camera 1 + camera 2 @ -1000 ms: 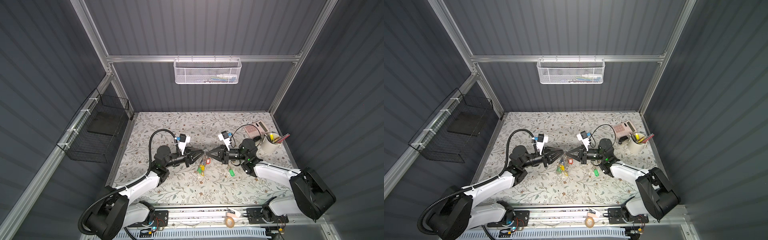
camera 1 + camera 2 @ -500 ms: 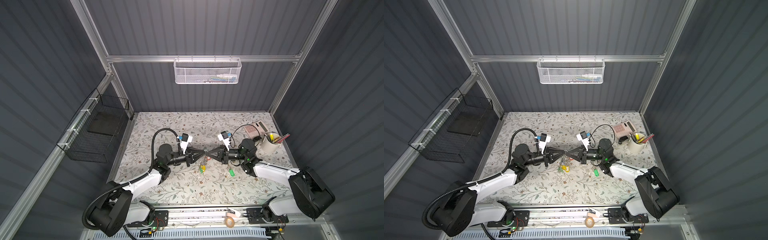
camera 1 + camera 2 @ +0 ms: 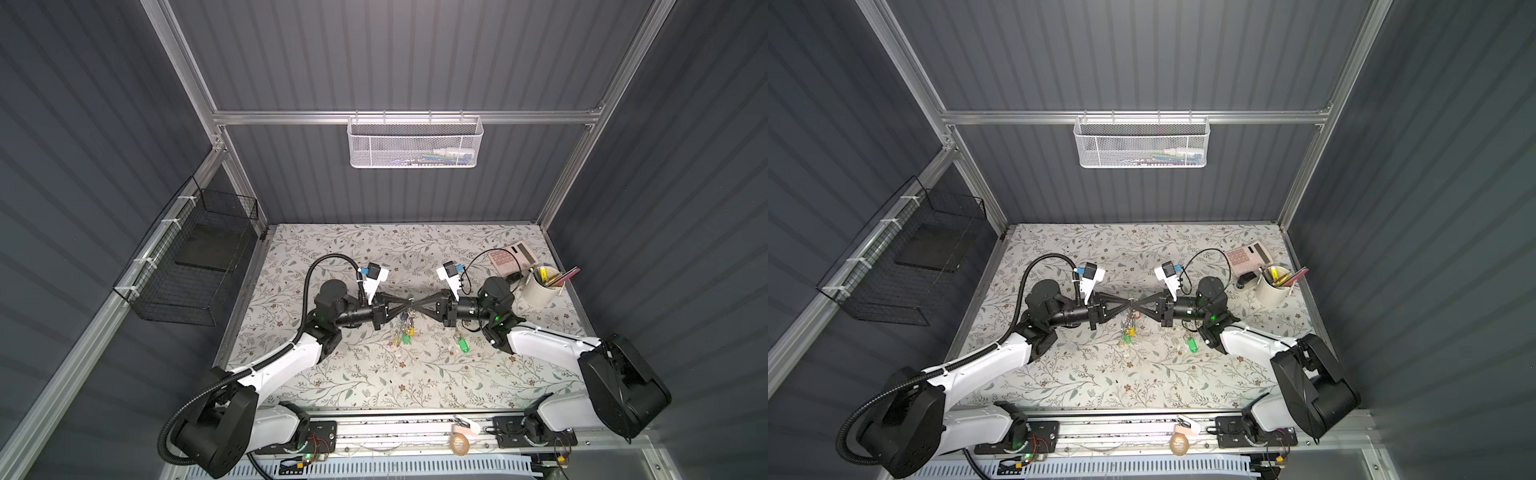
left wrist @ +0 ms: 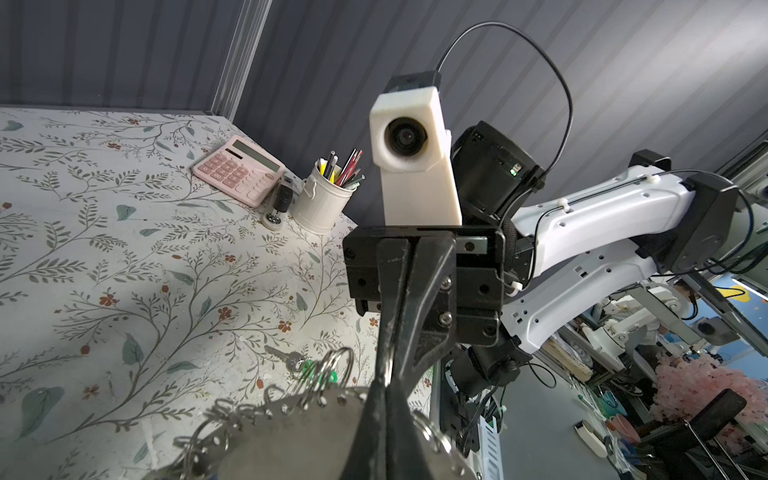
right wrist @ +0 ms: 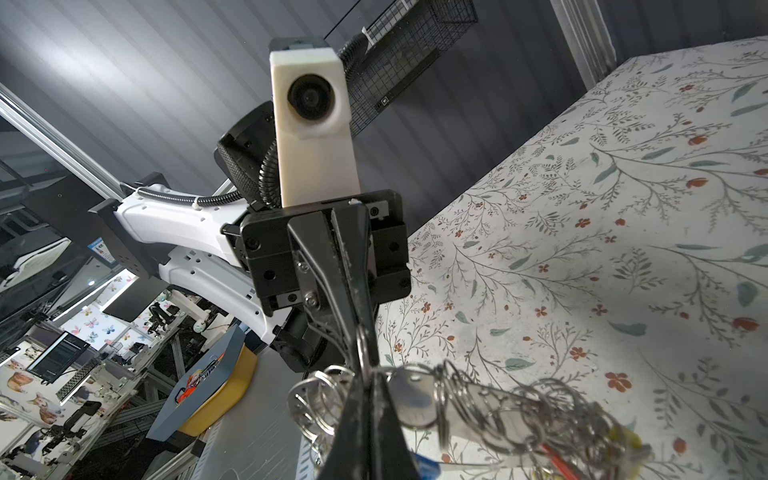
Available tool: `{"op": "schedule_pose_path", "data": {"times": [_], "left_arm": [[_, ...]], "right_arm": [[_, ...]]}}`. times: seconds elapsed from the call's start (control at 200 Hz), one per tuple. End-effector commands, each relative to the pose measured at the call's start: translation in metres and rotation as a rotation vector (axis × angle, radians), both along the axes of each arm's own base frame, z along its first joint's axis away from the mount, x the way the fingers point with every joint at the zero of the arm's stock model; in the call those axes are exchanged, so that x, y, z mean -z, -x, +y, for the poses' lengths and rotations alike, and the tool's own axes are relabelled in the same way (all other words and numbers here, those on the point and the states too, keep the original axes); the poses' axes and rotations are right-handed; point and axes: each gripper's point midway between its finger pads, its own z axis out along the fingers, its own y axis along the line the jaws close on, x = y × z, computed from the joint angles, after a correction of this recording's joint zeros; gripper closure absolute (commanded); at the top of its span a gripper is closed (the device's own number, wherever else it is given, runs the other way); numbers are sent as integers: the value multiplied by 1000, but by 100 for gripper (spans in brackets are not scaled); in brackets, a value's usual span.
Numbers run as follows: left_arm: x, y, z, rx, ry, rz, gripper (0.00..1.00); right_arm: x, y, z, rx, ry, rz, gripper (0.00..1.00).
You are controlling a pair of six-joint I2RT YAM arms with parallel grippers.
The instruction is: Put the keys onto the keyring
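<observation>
Seen from above, two robot arms meet fingertip to fingertip over the middle of a floral tabletop (image 3: 374, 374). The left gripper (image 3: 403, 301), whose jaws stood partly spread a second ago, is now pressed together on the keyring (image 3: 409, 318). The right gripper (image 3: 419, 301) pinches the same grey loop from the opposite side. The keyring hangs between them at the centre of the frame, its small silver rings and coloured tags dangling toward the table. The keys (image 3: 462, 344), marked by a bright green tag, lie loose on the table right of centre, below the right arm's wrist, apart from the loop and untouched. The loop now looks steadied on both sides, but the keys are not yet threaded on. One gripper would probably have to let go to fetch them.
</observation>
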Motion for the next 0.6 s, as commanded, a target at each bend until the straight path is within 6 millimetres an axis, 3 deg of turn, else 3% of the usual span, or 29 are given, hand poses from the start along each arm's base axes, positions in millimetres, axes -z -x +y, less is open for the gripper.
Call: {"op": "schedule_pose_path", "data": {"times": [0.0,0.1,0.265,0.34,0.505,0.595], "left_arm": [[-13,5,2,14,-80,-96,100],[-15,6,4,29,-146,-139,100],[-16,5,5,66,-239,-230,100],[-17,3,4,79,-275,-269,100],[-13,0,7,134,-400,-360,100],[-12,-4,11,130,-458,-400,100]], "right_arm": [[-23,8,-2,-22,-25,-92,86],[-28,3,-11,14,-17,-104,78],[-39,-15,-33,115,-13,-134,55],[-42,-18,-38,143,0,-162,50],[-26,-20,-43,196,80,-251,41],[-14,-22,-49,275,108,-355,18]]}}
